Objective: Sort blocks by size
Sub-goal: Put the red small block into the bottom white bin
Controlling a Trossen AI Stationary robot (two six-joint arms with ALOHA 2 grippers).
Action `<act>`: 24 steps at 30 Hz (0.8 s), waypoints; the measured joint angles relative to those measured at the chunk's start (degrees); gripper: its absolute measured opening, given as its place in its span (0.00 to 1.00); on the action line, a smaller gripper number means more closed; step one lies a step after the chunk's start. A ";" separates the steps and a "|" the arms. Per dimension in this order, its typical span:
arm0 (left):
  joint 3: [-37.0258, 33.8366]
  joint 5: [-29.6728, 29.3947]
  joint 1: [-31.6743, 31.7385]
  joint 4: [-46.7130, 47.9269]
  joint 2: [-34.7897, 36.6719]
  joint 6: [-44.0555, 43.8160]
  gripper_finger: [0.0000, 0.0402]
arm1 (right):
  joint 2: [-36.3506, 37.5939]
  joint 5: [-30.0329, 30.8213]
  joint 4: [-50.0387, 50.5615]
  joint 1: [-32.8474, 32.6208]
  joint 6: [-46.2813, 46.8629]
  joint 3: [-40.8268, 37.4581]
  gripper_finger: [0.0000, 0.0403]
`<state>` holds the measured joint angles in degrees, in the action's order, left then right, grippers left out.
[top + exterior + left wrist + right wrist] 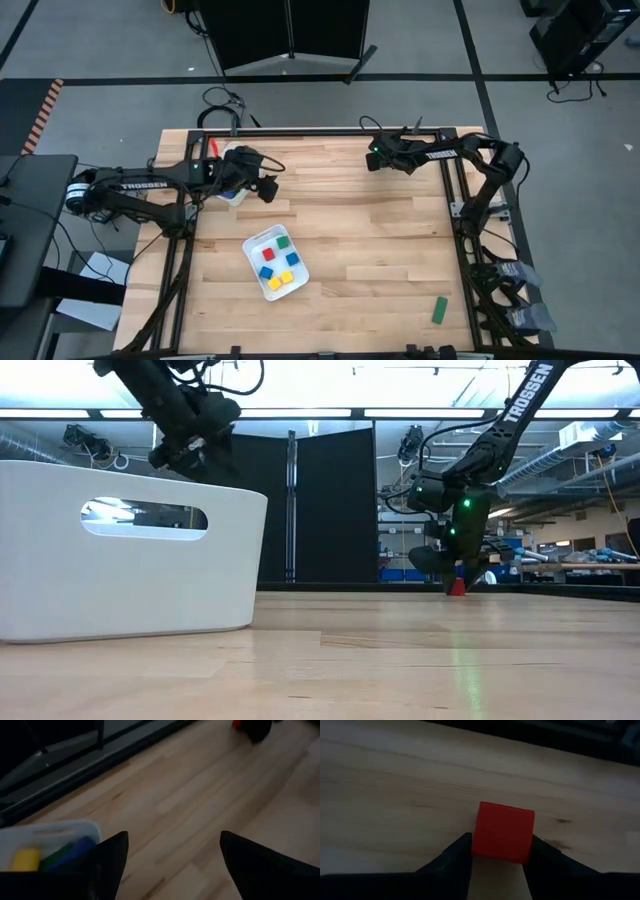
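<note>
The right gripper's (497,857) fingers flank a red cube (503,832) on the counter (395,795), touching both sides. The left gripper (172,855), fingers wide and empty, hovers well apart, beside a tray (50,831)

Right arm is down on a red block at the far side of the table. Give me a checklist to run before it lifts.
1. Small red cube sits between the right gripper fingers: ok.
2. Fingers firmly clamped on the cube: cannot tell, though both appear to touch its sides.
3. Cube resting flat on the wooden table: ok.
4. White square tray with sorted small blocks in reach: ok.
5. Left gripper open, beside the white bin, away from the right arm: ok.
6. Green bar waiting near the table's front right: ok.
</note>
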<state>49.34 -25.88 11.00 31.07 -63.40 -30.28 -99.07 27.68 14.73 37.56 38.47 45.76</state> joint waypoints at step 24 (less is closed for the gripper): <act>-0.07 -7.31 -7.02 -3.38 7.33 -0.15 0.80 | 2.43 -10.86 -47.06 -41.60 -11.86 0.38 0.37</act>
<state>49.28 -33.19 3.99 27.68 -56.07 -30.43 -96.64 16.82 -32.33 -4.03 26.61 46.14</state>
